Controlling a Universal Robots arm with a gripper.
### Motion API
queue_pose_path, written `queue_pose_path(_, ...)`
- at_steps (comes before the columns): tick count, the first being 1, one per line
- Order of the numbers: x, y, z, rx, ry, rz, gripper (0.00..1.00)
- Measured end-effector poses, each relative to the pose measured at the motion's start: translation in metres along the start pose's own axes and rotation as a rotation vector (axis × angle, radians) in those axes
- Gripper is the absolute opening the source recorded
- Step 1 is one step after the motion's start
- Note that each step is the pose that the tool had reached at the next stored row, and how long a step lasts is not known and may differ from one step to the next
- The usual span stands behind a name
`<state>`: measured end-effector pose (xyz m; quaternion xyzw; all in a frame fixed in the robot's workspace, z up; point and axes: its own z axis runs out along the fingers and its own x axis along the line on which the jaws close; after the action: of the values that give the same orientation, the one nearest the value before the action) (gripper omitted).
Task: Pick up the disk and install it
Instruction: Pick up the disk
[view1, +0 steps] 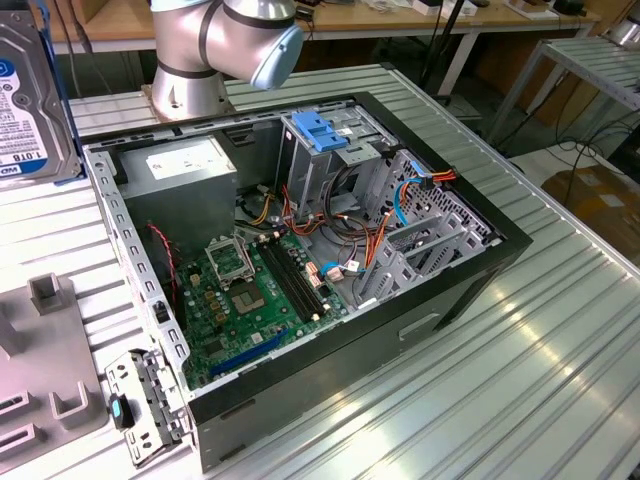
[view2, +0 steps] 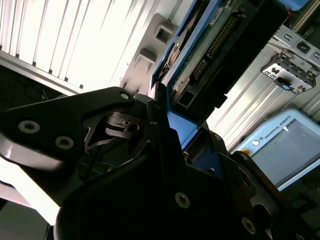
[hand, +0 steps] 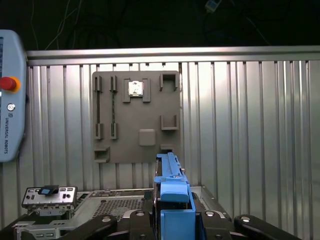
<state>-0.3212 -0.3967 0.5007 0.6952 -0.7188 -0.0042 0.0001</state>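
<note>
Disk (view1: 30, 100) hangs up in the air at the exterior view's left, over the table (view1: 520, 380) and off to the side of the open case (view1: 450, 290). It is not in the case yet.

The gripper (hand: 174, 217) has its fingers closed tight on the disk. They press across its thickness, at the blue rail (hand: 172, 192) along one edge.

I think the disk is hard and does not bend. It is mostly metal, so it is likely a bit heavy for how thin it is. The flat metal looks smooth and could slip. It could break inside if it got bumped or dropped. The rails look like the best place to hold it. The flat faces are not so good, since one has small parts on it.

The exterior view shows the white label (view1: 20, 150) on the disk. It also shows the inside of the case, with the metal cage (view1: 305, 175) and its blue latch (view1: 320, 130).

The second wrist view shows the other face of the disk, with a dark board (view2: 220, 40) and rows of pins.

The first wrist view looks along the thin edge of the disk, with a grey tray (hand: 137, 120) lying on the table past it.
</note>
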Motion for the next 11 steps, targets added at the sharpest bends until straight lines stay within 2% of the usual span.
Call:
queue_pose_path(6, 0.0055, -0.0013, 0.0000, 0.0002, -0.0001, 0.000, 0.37)
queue_pose_path(11, 0.0056, -0.0210, -0.0001, -0.0006, 0.0000, 0.000, 0.37)
